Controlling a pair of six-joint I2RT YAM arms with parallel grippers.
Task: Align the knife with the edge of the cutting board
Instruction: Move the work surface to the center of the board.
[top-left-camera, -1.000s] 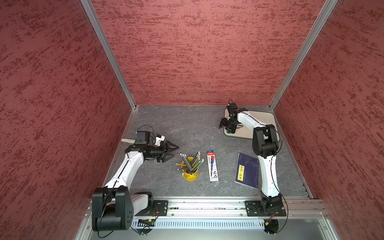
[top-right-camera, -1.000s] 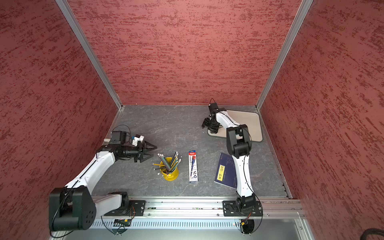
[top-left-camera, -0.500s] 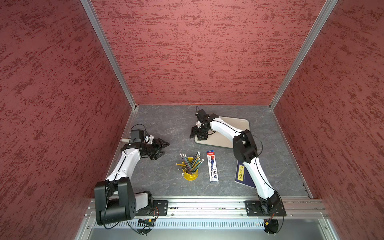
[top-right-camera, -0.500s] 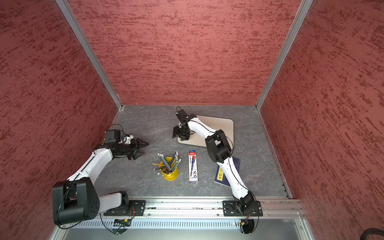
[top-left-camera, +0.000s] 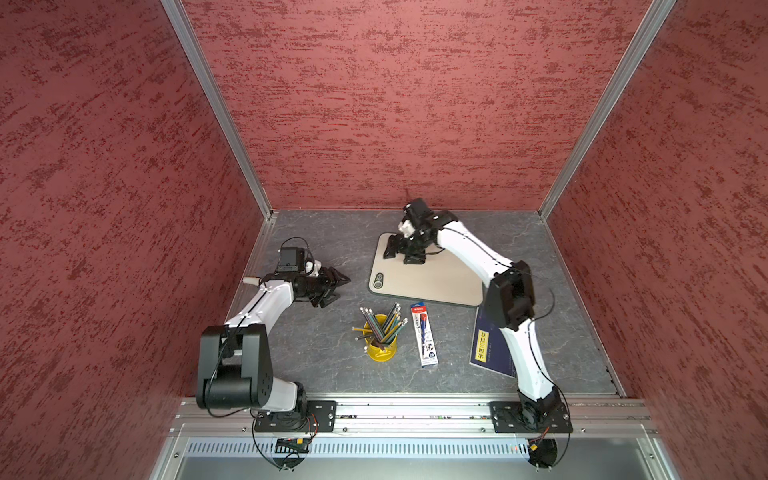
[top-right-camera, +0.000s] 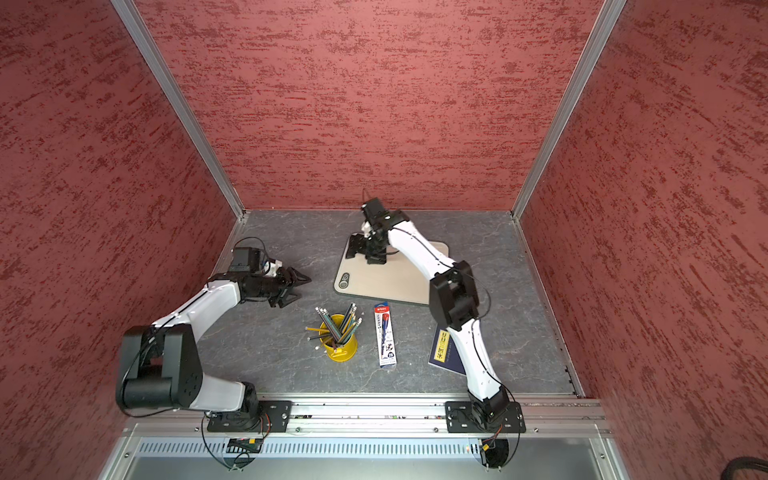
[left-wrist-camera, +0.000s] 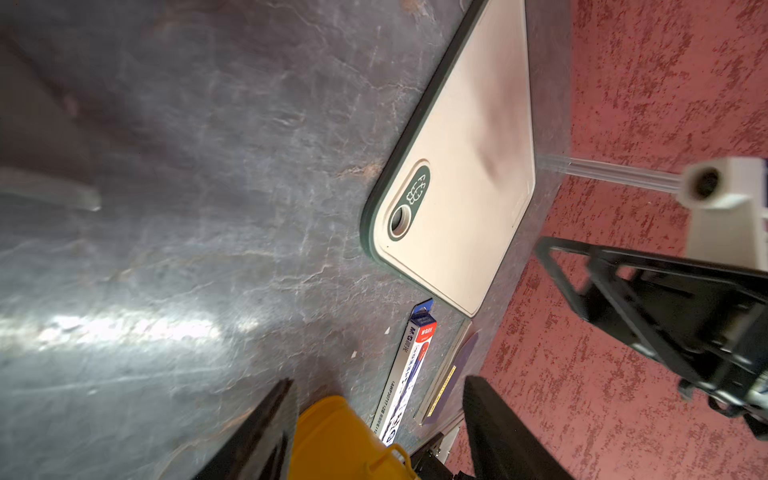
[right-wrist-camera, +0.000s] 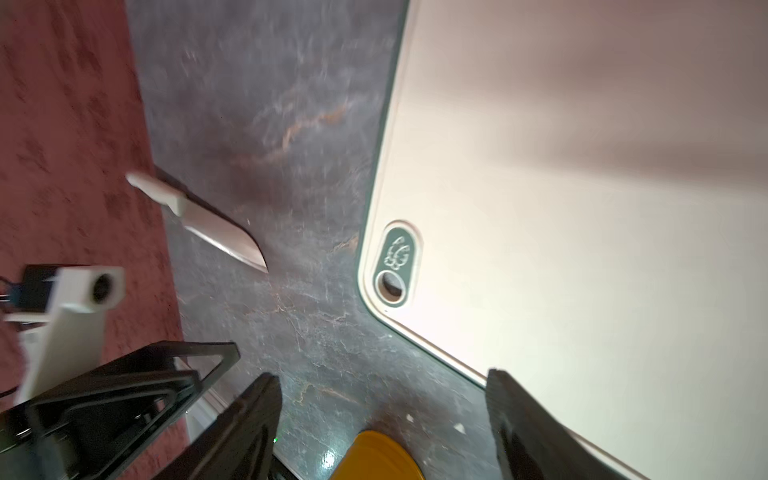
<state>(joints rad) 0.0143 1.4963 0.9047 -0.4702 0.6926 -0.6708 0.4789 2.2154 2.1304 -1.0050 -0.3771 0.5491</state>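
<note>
The beige cutting board (top-left-camera: 432, 278) (top-right-camera: 390, 278) lies at the back middle of the table, its oval hole (top-left-camera: 378, 283) at the near left corner. My right gripper (top-left-camera: 401, 254) (right-wrist-camera: 382, 415) hangs open over the board's far left corner with nothing between its fingers. The knife (right-wrist-camera: 199, 220) lies on the table by the left wall, with only its off-white handle tip (top-left-camera: 249, 281) showing behind my left arm in a top view. My left gripper (top-left-camera: 338, 286) (left-wrist-camera: 378, 419) is open and empty, left of the board (left-wrist-camera: 465, 166).
A yellow cup of pencils (top-left-camera: 380, 340) stands in front of the board. The red-white-blue pen package (top-left-camera: 424, 334) lies right of it. A dark blue booklet (top-left-camera: 490, 349) lies partly under my right arm. Red walls close three sides.
The cutting board has slid from the back right corner towards the middle, along with my right gripper, whose jaws have widened. My left gripper has shifted only slightly.
</note>
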